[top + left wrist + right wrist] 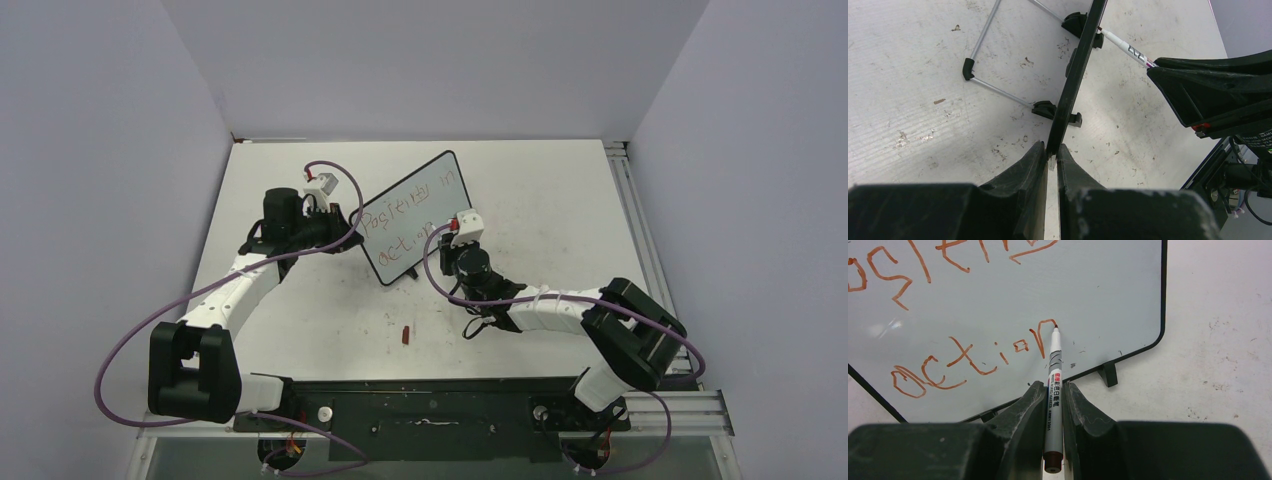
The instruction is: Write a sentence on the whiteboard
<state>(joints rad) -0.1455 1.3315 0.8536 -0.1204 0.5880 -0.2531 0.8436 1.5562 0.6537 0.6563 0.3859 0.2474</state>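
The whiteboard (415, 215) stands tilted in the middle of the table, black-framed, with the reddish sentence (410, 205) in two slanted lines. The right wrist view shows the board face (1088, 285) and the lower word "action" (973, 357). My right gripper (1053, 390) is shut on a white marker (1054, 375) whose tip touches the last letter. My left gripper (1052, 150) is shut on the board's edge (1075, 70), seen edge-on. In the top view the left gripper (345, 222) is at the board's left side and the right gripper (452, 240) at its front.
A red marker cap (405, 334) lies on the white tabletop (560, 200) near the front. The board's wire stand (993, 60) and black feet (1048, 109) rest behind it. The right arm's black body (1218, 85) is close on the written side. Side walls enclose the table.
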